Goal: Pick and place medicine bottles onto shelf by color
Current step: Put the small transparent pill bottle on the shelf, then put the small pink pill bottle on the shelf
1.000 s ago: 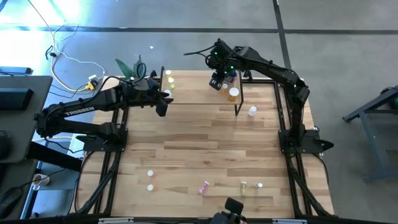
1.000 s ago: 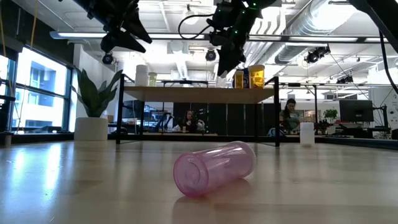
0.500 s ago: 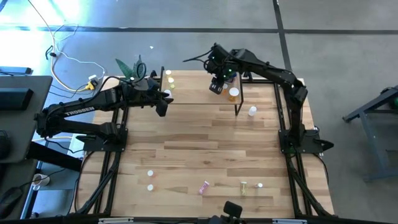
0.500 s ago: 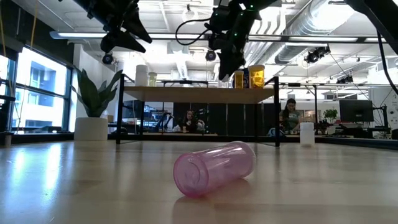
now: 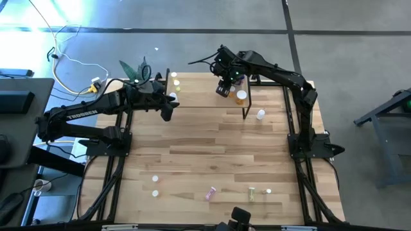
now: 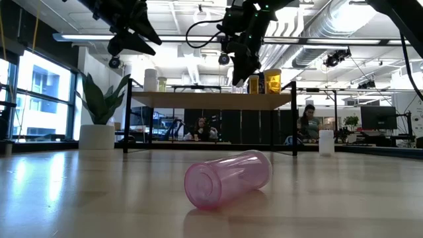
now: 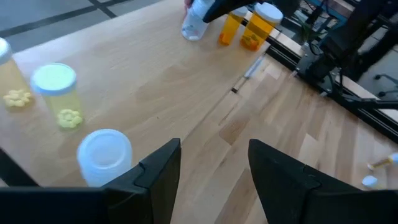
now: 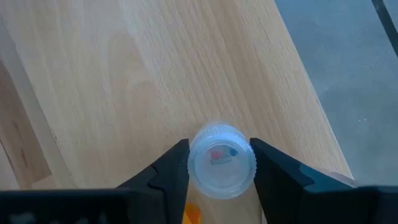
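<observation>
Right end effector is positioned over the shelf, near its right end. A clear white-capped bottle is seen between its fingers; the fingers sit just beside the cap, and whether they grip it cannot be told. Two orange bottles stand just beside it on the shelf. Left end effector is held open and empty above the shelf's left end, where a white-capped yellow bottle and a white bottle stand. A pink bottle lies on its side on the bench, near the front edge, with other small bottles scattered well apart.
</observation>
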Tool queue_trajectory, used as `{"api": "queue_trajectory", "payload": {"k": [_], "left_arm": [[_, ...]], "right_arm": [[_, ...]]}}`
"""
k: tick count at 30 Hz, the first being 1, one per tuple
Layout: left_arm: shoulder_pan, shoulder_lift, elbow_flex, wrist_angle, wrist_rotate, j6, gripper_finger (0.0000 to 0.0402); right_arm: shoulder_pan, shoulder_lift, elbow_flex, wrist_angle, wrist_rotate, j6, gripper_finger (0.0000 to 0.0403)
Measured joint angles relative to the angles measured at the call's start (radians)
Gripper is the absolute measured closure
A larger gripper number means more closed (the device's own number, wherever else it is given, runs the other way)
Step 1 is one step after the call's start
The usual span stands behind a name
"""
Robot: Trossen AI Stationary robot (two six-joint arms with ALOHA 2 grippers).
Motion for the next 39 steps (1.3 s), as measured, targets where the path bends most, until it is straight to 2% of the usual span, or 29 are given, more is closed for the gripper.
{"api": "queue_trajectory", "payload": {"k": [5,9,16,22,30,35,39], "left_arm": [[0.000,0.000,0.000,0.000,0.049,0.000,0.0222],[0.000,0.000,0.000,-0.001,0.068,-0.001,0.0221],[-0.002,0.000,0.000,-0.088,0.093,-0.088,0.0199],[-0.021,0.000,0.000,-0.157,0.195,-0.109,0.0197],[-0.169,0.000,0.000,-0.286,0.181,-0.109,0.0200],[-0.310,0.000,-0.022,-0.310,0.164,-0.113,0.0200],[-0.449,0.000,-0.057,-0.315,0.158,-0.132,0.0200]], "right_arm": [[0.000,0.002,0.000,-0.002,0.000,0.000,0.0204],[0.000,0.002,0.000,0.010,0.000,0.009,0.0182],[0.000,0.002,0.002,0.020,0.000,0.010,0.0177],[0.000,0.002,0.085,0.012,0.000,0.021,0.0176],[0.000,0.000,0.227,0.000,0.000,0.039,0.0176],[0.000,0.000,0.280,-0.007,-0.003,0.107,0.0176],[0.003,0.000,0.327,-0.028,-0.046,0.168,0.0176]]}}
